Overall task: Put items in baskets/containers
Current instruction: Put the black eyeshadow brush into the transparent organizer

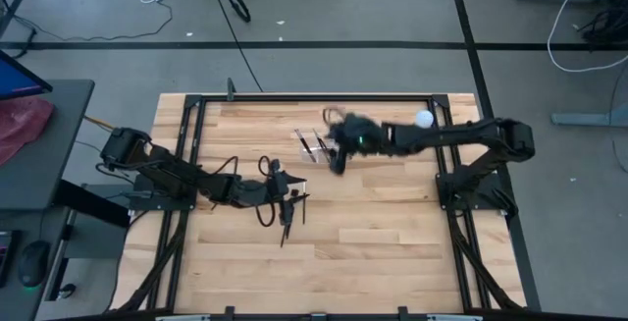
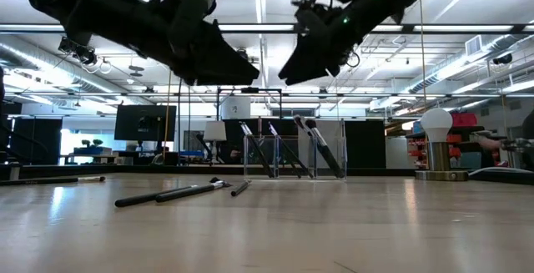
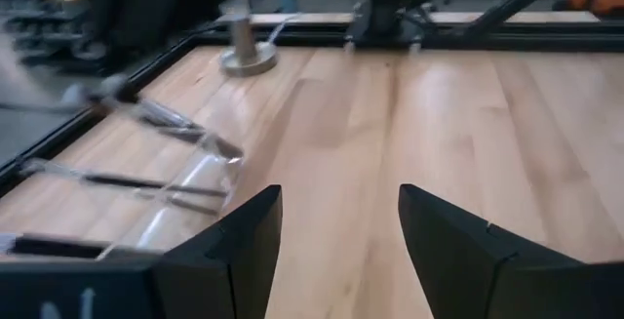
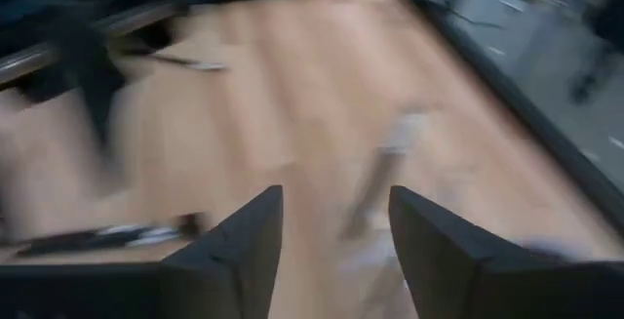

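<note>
The clear organiser tray (image 2: 292,158) stands at the table's far middle, and several dark makeup brushes (image 2: 321,149) lean inside it. More brushes (image 2: 171,194) lie flat on the wood nearer the front left. My left gripper (image 1: 291,201) hovers open above those loose brushes, with the tray (image 3: 180,168) ahead of it to one side. My right gripper (image 1: 335,166) hangs open just beside the tray (image 1: 316,145), above the table. Nothing is between either pair of fingers (image 3: 244,251) (image 4: 244,251).
A white ball on a tan round base (image 1: 424,119) stands at the far right of the table. Another brush (image 2: 77,179) lies at the far left. A black frame (image 1: 294,96) rims the tabletop. Bare wood (image 1: 392,242) stretches toward the near and right sides.
</note>
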Robot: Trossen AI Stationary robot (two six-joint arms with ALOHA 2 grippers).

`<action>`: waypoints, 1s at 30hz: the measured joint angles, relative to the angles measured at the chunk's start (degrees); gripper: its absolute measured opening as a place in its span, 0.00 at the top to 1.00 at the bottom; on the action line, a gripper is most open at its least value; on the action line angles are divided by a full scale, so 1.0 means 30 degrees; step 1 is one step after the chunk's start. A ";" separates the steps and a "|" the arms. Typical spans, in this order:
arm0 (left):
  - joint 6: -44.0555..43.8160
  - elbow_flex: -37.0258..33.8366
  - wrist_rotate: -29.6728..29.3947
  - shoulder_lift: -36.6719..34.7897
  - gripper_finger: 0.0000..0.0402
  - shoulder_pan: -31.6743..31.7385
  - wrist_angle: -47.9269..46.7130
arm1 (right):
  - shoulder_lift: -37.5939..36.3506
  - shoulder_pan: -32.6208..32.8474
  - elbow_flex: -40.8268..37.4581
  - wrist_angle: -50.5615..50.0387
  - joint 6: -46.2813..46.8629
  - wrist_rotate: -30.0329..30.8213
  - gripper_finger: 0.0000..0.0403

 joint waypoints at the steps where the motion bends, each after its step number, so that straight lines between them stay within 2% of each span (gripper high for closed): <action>1: -0.0284 0.0003 -0.0340 -0.0231 0.47 -0.0171 -0.0391 | 0.0000 0.0729 -0.0421 0.0660 0.0000 -0.0030 0.53; 7: -0.2738 0.0029 -0.1048 -0.1859 0.47 -0.1850 -0.4192 | 0.0000 0.4788 -0.4369 0.6350 0.0609 0.0850 0.58; 10: -0.4984 0.0028 -0.1067 -0.1972 0.47 -0.2728 -0.6850 | 0.0000 0.6250 -0.6615 0.9698 0.1455 0.0966 0.60; 13: -0.8687 0.0022 -0.1522 -0.1952 0.47 -0.3533 -1.0325 | 0.0000 0.7361 -0.8768 1.2469 0.2645 0.1372 0.61; 17: -1.5054 -0.0007 -0.2592 -0.1924 0.47 -0.4205 -1.6156 | 0.0000 0.8147 -1.0966 1.5828 0.3724 0.3206 0.62; 20: -1.9407 -0.0007 -0.2869 -0.2180 0.47 -0.4485 -2.0611 | 0.0000 0.8213 -1.1932 1.7360 0.4205 0.3991 0.62; 23: -2.2550 -0.0007 -0.2599 -0.2397 0.47 -0.4940 -2.4168 | 0.0000 0.8180 -1.2224 1.7879 0.4452 0.4102 0.62; 30: -2.6475 -0.0423 -0.2771 -0.3657 0.47 -0.6322 -2.7400 | 0.0000 0.8184 -1.2229 1.7999 0.4188 0.4140 0.62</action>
